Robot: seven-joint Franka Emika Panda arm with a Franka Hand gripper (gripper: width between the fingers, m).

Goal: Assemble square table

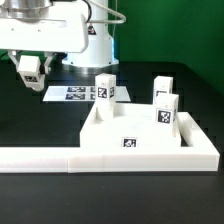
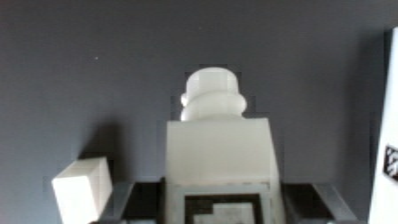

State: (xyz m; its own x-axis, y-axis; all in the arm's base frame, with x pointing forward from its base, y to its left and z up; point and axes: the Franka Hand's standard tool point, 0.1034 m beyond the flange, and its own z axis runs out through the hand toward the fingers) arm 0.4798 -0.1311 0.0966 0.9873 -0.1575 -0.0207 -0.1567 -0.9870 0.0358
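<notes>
The white square table slab [image 1: 120, 128] lies rim up in the middle of the exterior view. Three white tagged legs stand upright on it: one at its far left corner [image 1: 106, 88] and two close together at the far right [image 1: 162, 88] [image 1: 166, 111]. My gripper [image 1: 30, 70] hangs at the exterior view's upper left, above the dark table and apart from the slab, shut on another leg. In the wrist view this leg [image 2: 221, 140] sits between the dark fingers [image 2: 143, 200] of the gripper [image 2: 221, 195], its rounded screw tip [image 2: 214, 85] pointing away.
A long white L-shaped barrier [image 1: 60, 157] runs along the front and around the slab. The marker board [image 1: 72, 95] lies flat behind the slab, and its edge [image 2: 388, 150] shows in the wrist view. The robot base [image 1: 95, 45] stands at the back. A white block shape [image 2: 84, 185] sits beside one finger.
</notes>
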